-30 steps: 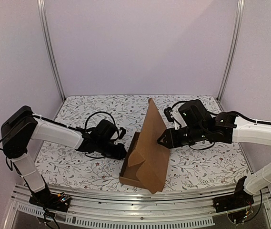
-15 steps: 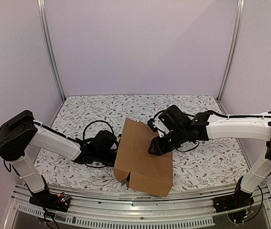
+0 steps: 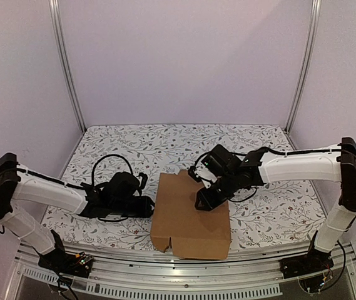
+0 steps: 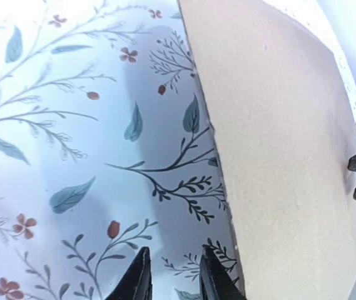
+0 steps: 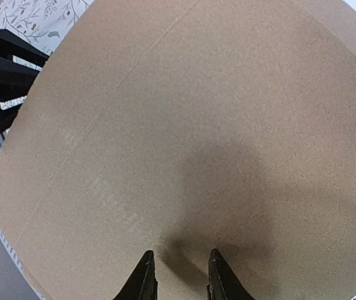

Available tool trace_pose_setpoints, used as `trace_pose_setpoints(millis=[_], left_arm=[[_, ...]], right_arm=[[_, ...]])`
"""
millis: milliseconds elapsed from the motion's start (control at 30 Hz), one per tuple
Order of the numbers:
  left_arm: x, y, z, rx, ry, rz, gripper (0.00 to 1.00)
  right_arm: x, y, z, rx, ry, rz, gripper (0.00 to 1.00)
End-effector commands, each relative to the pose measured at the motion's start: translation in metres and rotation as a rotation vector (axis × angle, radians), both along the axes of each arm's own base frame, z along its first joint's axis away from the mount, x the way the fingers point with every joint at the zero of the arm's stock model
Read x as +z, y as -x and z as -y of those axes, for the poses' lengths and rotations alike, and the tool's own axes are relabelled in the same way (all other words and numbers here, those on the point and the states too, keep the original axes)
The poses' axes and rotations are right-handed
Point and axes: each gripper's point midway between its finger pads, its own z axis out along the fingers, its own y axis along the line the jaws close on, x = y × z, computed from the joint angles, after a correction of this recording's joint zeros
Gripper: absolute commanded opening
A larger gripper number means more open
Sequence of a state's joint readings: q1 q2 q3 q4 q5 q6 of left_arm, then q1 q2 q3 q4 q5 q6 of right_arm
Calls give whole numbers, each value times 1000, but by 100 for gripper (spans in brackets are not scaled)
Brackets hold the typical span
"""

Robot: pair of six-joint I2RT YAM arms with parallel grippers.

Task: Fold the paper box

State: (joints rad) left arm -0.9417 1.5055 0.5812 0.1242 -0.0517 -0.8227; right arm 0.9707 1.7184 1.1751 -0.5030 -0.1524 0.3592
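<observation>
- Two risks are showing: the right gripper is pressing its tips down on the folded lid of the paper box, and if nothing is tucked in, I judge the springy cardboard is likely to be popping back up once the pressure goes
- It is pushing just right of the lid's middle, which could be skidding the box across the flowered tabletop; the box is lying by the middle of the near edge, with little room to slide
- Both pairs of fingers are sitting slightly apart, gripping nothing; the left gripper is hovering low, just beside the box's left side
- Only the overhead view is showing the notched near edge; the left wrist view is showing the strip of table beside the cardboard
</observation>
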Motion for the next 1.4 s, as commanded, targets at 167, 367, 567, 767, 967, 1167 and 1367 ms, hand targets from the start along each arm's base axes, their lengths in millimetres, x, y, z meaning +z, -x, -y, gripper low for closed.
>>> trace_pose_setpoints(millis=[167,367,567,767,967,1167,1367], left_arm=[[22,0,-80,150,-233,130,31],[70,-14,-94,159,-239,255,35],[109,-43,-72,44,-132,310,37],[148,-77,-30,-81,-80,362,36],[191,-104,14,-156,15,424,36],[210,-134,60,-255,40,430,36],[210,-171,91,-282,68,419,37]], right_arm=[[-25,18,26,116,159,-30,28],[-15,20,30,177,184,0,27],[31,19,38,174,144,99,29],[56,36,58,150,115,109,31],[60,55,80,99,93,95,32],[40,77,95,69,109,35,32],[19,95,119,14,156,-21,31]])
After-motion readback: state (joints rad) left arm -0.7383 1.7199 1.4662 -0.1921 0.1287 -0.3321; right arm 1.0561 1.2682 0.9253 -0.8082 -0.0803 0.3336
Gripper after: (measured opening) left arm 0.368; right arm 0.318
